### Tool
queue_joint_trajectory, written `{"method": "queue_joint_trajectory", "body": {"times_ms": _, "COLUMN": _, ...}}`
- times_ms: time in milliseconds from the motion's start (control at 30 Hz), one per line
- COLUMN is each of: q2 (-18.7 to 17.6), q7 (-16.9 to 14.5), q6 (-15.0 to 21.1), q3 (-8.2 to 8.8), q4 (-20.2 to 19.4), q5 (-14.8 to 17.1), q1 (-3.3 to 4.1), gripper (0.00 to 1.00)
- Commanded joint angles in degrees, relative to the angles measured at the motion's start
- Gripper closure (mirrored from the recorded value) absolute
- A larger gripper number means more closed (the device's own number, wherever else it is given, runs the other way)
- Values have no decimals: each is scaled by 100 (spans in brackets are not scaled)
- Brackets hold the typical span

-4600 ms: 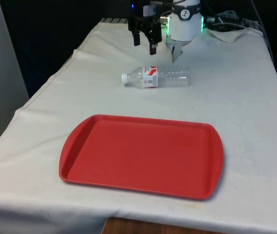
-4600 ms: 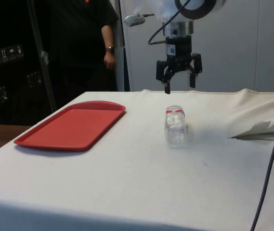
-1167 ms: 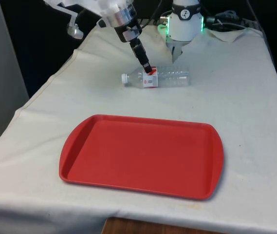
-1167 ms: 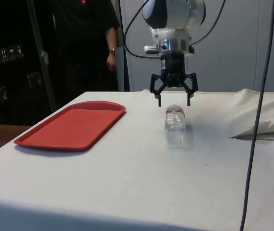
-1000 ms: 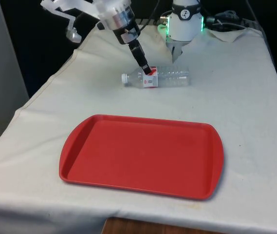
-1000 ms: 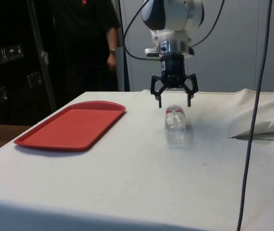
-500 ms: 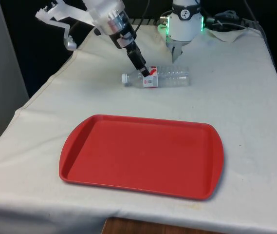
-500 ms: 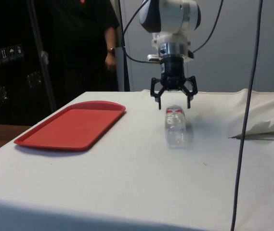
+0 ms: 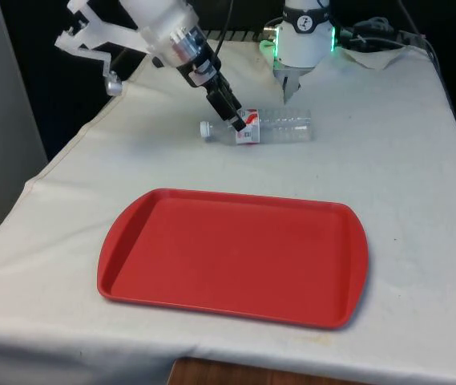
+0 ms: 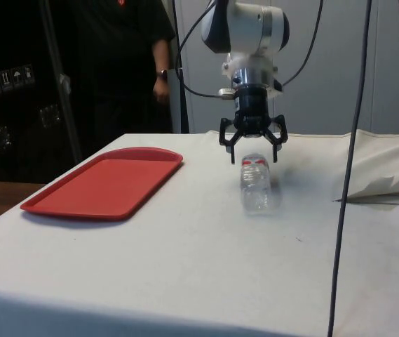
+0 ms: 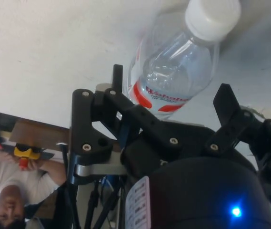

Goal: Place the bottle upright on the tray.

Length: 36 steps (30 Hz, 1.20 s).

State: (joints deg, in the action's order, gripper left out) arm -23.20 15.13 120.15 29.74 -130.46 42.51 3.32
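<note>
A clear plastic bottle (image 9: 272, 127) with a white cap and a red-and-white label lies on its side on the white cloth, cap towards the front view's left. My gripper (image 9: 234, 122) hangs tilted over its label end, open, one finger on each side of the bottle (image 10: 255, 184) and about level with its top. In the wrist view the bottle (image 11: 173, 67) lies between the spread fingers (image 11: 117, 76), cap pointing away. Neither pad presses on it. The red tray (image 9: 236, 257) sits bare nearer the front edge, apart from the bottle.
A person (image 10: 122, 56) in dark clothes stands beyond the tray (image 10: 108, 184) in the side view. Bunched cloth (image 10: 388, 184) rises past the bottle, and a black cable (image 10: 346, 175) hangs down close to it.
The gripper came down from above the table to straddle the bottle's label end. Over the last second it sank slightly and the arm leaned further. The bottle has not moved.
</note>
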Motion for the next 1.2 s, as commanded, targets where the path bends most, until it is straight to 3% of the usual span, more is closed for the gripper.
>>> {"method": "queue_joint_trajectory", "body": {"times_ms": 0, "q2": -17, "q7": -17, "q6": -11, "q3": 0, "q4": 0, "q5": 29, "q1": 0, "gripper": 0}}
{"method": "queue_joint_trajectory", "body": {"times_ms": 100, "q2": -74, "q7": -97, "q6": -80, "q3": -23, "q4": 29, "q5": 155, "q1": -40, "gripper": 0}}
{"method": "queue_joint_trajectory", "body": {"times_ms": 233, "q2": -160, "q7": -143, "q6": -132, "q3": -29, "q4": 40, "q5": 258, "q1": -40, "gripper": 0}}
{"method": "queue_joint_trajectory", "body": {"times_ms": 267, "q2": -126, "q7": -92, "q6": -92, "q3": 0, "q4": 17, "q5": 178, "q1": 0, "gripper": 0}}
{"method": "queue_joint_trajectory", "body": {"times_ms": 300, "q2": -178, "q7": -149, "q6": -143, "q3": -29, "q4": 46, "q5": 286, "q1": -40, "gripper": 0}}
{"method": "queue_joint_trajectory", "body": {"times_ms": 533, "q2": -327, "q7": -235, "q6": -258, "q3": -23, "q4": 109, "q5": 435, "q1": -46, "gripper": 0}}
{"method": "queue_joint_trajectory", "body": {"times_ms": 567, "q2": -309, "q7": -195, "q6": -212, "q3": 6, "q4": 80, "q5": 378, "q1": -6, "gripper": 0}}
{"method": "queue_joint_trajectory", "body": {"times_ms": 600, "q2": -350, "q7": -246, "q6": -275, "q3": -29, "q4": 115, "q5": 458, "q1": -52, "gripper": 0}}
{"method": "queue_joint_trajectory", "body": {"times_ms": 833, "q2": -527, "q7": -344, "q6": -487, "q3": 0, "q4": 235, "q5": 602, "q1": -74, "gripper": 0}}
{"method": "queue_joint_trajectory", "body": {"times_ms": 867, "q2": -510, "q7": -304, "q6": -441, "q3": 29, "q4": 218, "q5": 561, "q1": -23, "gripper": 0}}
{"method": "queue_joint_trajectory", "body": {"times_ms": 900, "q2": -544, "q7": -355, "q6": -521, "q3": 6, "q4": 252, "q5": 619, "q1": -74, "gripper": 0}}
{"method": "queue_joint_trajectory", "body": {"times_ms": 1033, "q2": -625, "q7": -395, "q6": -665, "q3": 57, "q4": 309, "q5": 665, "q1": -63, "gripper": 0}}
{"method": "queue_joint_trajectory", "body": {"times_ms": 1067, "q2": -619, "q7": -367, "q6": -647, "q3": 80, "q4": 298, "q5": 619, "q1": -29, "gripper": 0}}
{"method": "queue_joint_trajectory", "body": {"times_ms": 1167, "q2": -636, "q7": -401, "q6": -688, "q3": 69, "q4": 315, "q5": 670, "q1": -57, "gripper": 0}}
